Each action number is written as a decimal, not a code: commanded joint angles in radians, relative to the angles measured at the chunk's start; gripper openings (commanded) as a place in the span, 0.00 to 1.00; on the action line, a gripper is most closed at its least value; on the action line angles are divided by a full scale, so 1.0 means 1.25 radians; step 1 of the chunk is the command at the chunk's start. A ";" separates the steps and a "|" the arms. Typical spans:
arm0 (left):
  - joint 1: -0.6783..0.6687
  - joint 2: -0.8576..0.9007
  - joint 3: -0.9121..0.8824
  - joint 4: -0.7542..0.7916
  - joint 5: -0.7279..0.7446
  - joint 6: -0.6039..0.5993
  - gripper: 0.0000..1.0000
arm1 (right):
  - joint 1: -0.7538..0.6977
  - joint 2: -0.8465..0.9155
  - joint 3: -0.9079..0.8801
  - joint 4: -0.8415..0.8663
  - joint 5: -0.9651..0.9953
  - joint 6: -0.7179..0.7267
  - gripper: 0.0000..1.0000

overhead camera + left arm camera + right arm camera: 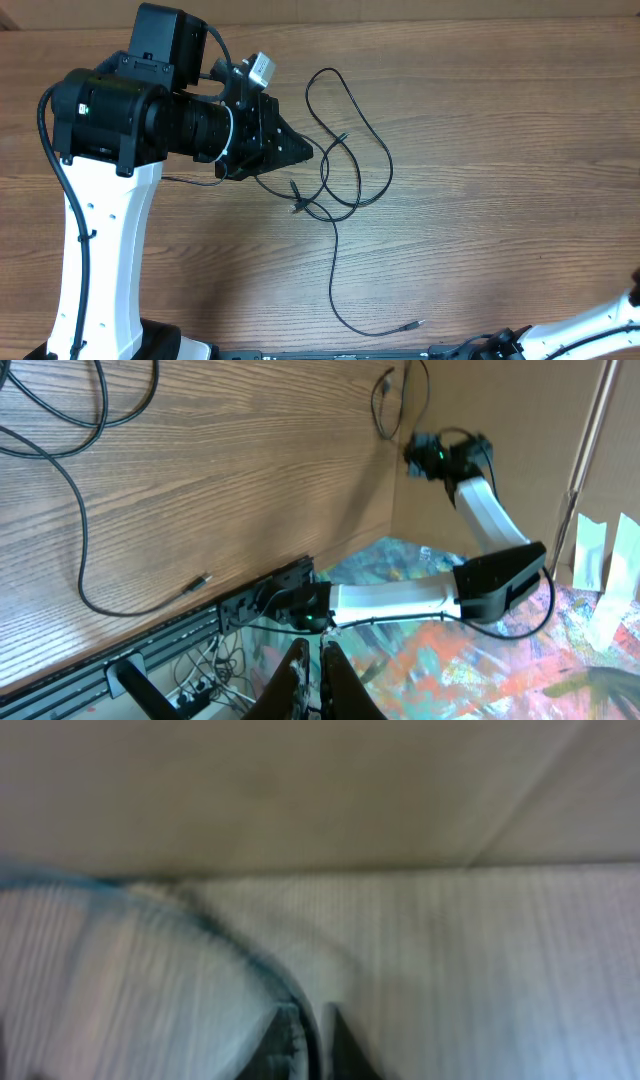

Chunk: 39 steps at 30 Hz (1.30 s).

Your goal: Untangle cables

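The cables (345, 150) are thin black cords lying in overlapping loops on the wooden table, right of centre. One long tail runs down to a small plug (415, 325) near the front edge. The loops (70, 420) and that plug (200, 581) also show in the left wrist view. My left gripper (303, 150) hangs above the left edge of the tangle, its fingers (312, 665) shut with nothing seen between them. My right gripper (312, 1035) looks shut in a blurred view of pale surfaces. It is outside the overhead view.
The left arm (120, 120) covers the table's left side. The right arm (600, 322) lies at the front right corner and shows in the left wrist view (480, 575). A black rail (170, 635) runs along the table's front edge.
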 commanded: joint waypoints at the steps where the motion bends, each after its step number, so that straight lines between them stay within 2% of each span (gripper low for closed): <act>1: -0.006 -0.018 0.013 -0.001 -0.008 -0.013 0.06 | -0.054 0.007 0.022 0.029 -0.191 -0.015 1.00; 3: -0.007 -0.017 0.013 0.000 -0.008 -0.010 0.07 | -0.079 0.006 0.022 0.070 -0.439 -0.052 1.00; 6: -0.008 -0.018 0.013 -0.001 -0.001 0.009 0.08 | -0.092 0.006 0.022 0.160 -0.786 -0.043 1.00; 7: -0.008 -0.018 0.013 -0.001 0.002 0.011 0.07 | -0.092 0.004 0.022 0.183 -0.859 -0.043 1.00; 9: -0.007 -0.018 0.013 -0.001 0.002 0.011 0.05 | -0.078 -0.006 0.022 0.200 -0.952 -0.044 1.00; 12: -0.008 -0.018 0.013 -0.002 0.015 0.033 0.04 | -0.045 -0.031 0.022 0.163 -0.983 -0.053 1.00; 15: -0.008 -0.021 0.013 -0.002 0.064 0.072 0.04 | -0.001 -0.066 0.022 0.111 -1.022 -0.117 1.00; 22: -0.007 -0.047 0.013 -0.002 0.076 0.106 0.04 | 0.150 -0.167 0.022 -0.073 -0.937 -0.273 1.00; 26: -0.007 -0.058 0.013 -0.002 -0.003 0.109 0.04 | 0.263 -0.197 0.022 -0.188 -0.825 -0.333 1.00; 31: -0.003 -0.063 0.013 -0.002 -0.089 0.106 0.04 | 0.427 -0.198 0.020 -0.306 -0.763 -0.443 1.00; 35: 0.019 -0.063 0.013 -0.002 -0.153 0.106 0.04 | 0.567 -0.198 0.020 -0.337 -0.705 -0.542 1.00; 39: 0.044 -0.063 0.013 -0.002 -0.167 0.107 0.06 | 0.708 -0.196 0.020 -0.316 -0.538 -0.596 1.00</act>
